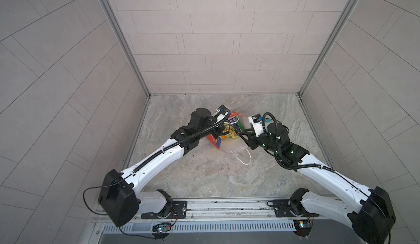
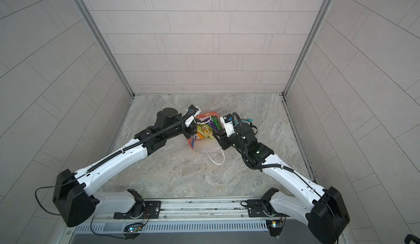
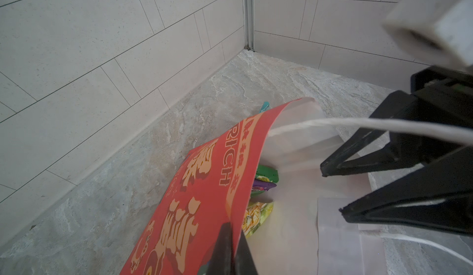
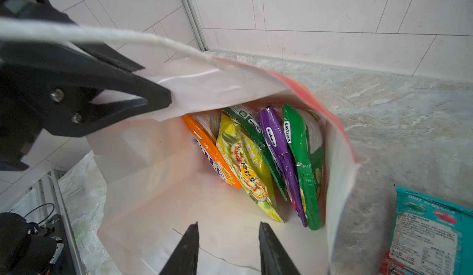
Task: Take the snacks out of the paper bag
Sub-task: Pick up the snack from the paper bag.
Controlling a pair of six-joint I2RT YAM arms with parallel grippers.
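Snacks (image 1: pixel 230 130) stand side by side in the bag (image 4: pixel 179 184). The bag lies on its side near the middle of the surface (image 1: pixel 204 174), a bit closer to the far edge. Its mouth is wide open and its white inside shows.

Five packs are in it: an orange pack (image 4: pixel 212 156), a yellow pack (image 4: pixel 245 168), a dark green pack (image 4: pixel 256 133), a purple pack (image 4: pixel 279 153) and a green pack (image 4: pixel 304 163). They lean on each other on their thin edges, deep in the bag. A teal pack (image 4: pixel 430 230) lies flat on the surface outside the bag, just beside it, toward the right edge.

The left end effector (image 3: pixel 234 245) is pinched tight on the top rim of the bag and holds that side up. A white cord (image 4: pixel 102 37) runs just by it.

The right end effector (image 4: pixel 228 225) is in the mouth of the bag, over the white paper. Its two fingers are apart, with nothing between them. They are near the yellow pack but not touching it.

A second cord (image 1: pixel 244 158) lies on the surface by the bag, on the near side.
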